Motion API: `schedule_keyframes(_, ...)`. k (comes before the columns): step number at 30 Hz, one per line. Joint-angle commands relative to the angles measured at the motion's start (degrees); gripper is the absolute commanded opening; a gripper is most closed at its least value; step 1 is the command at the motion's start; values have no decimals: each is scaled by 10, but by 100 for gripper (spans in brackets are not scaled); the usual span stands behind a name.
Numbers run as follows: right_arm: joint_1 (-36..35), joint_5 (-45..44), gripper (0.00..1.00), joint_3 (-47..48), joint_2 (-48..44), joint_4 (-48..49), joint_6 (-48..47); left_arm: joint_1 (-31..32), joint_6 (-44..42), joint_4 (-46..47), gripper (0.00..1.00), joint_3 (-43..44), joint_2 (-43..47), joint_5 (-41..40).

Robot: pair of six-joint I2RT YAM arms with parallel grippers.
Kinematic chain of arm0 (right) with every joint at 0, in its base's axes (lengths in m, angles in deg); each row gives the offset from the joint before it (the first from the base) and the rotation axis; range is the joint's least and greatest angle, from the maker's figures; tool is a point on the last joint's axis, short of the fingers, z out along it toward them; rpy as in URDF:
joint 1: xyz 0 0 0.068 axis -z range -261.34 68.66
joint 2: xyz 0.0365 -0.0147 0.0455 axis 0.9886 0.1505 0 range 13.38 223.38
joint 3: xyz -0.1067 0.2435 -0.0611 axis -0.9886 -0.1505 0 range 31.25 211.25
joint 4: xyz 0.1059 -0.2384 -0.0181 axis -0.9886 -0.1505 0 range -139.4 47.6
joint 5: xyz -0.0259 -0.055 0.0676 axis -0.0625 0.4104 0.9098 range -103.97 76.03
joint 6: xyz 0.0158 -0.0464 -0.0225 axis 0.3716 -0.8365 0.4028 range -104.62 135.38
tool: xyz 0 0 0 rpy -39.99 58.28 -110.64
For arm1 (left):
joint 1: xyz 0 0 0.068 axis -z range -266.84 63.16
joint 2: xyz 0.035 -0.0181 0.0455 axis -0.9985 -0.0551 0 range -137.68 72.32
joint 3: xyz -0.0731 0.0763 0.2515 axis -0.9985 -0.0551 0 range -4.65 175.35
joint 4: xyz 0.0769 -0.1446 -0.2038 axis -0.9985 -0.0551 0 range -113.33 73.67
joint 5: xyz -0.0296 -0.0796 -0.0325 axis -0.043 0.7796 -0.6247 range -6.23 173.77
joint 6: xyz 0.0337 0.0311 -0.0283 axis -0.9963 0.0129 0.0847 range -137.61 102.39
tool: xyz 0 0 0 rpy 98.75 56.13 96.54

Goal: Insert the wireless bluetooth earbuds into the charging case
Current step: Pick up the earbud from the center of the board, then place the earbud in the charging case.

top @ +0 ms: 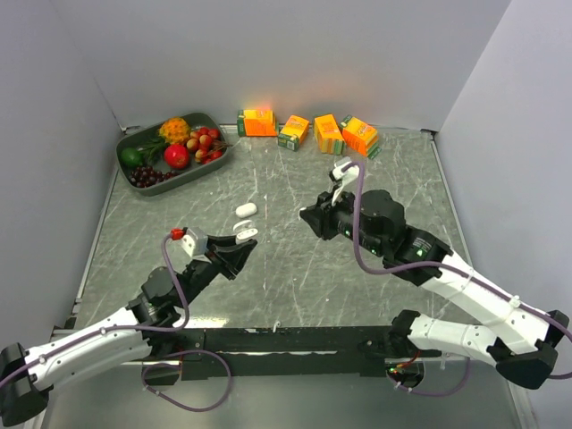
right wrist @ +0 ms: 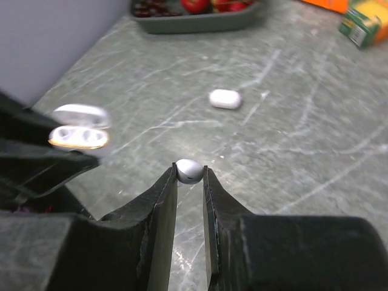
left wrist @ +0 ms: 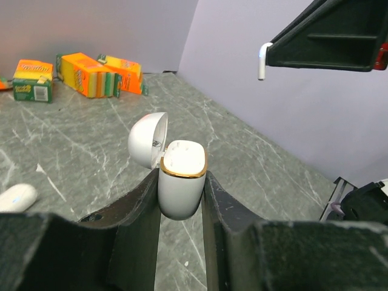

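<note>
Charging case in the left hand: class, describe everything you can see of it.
The charging case is rounded, glossy white plastic, with a gold rim round its mouth. Its lid is hinged back, open; the sockets look empty. It stands upright, clamped between the left hand's two black fingers, which press its sides.

Light: bright, even; shadows faint
Glare: orange carton well beyond left gripper blown out
Blur: charging case left of right gripper smeared

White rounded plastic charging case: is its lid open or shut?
Open: the white plastic charging case has its lid swung back, gold rim exposed.
</note>
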Motion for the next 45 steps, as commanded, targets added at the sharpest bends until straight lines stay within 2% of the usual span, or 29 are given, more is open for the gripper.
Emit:
schedule_keyframes(1, -46, 28, 0, 5, -31, 61, -49, 2, -27, 113, 1, 10, -20, 38)
schedule_keyframes(10, -150, -98, 0, -88, -63, 261, -68, 2, -12, 185, 1, 29, -84, 74)
schedule_keyframes(20, -218, -188, 0, -117, -44, 373, -122, 2, -16, 207, 1, 50, -127, 94)
schedule_keyframes(45, -232, -150, 0, -85, 31, 346, -74, 2, -14, 211, 1, 33, -117, 104)
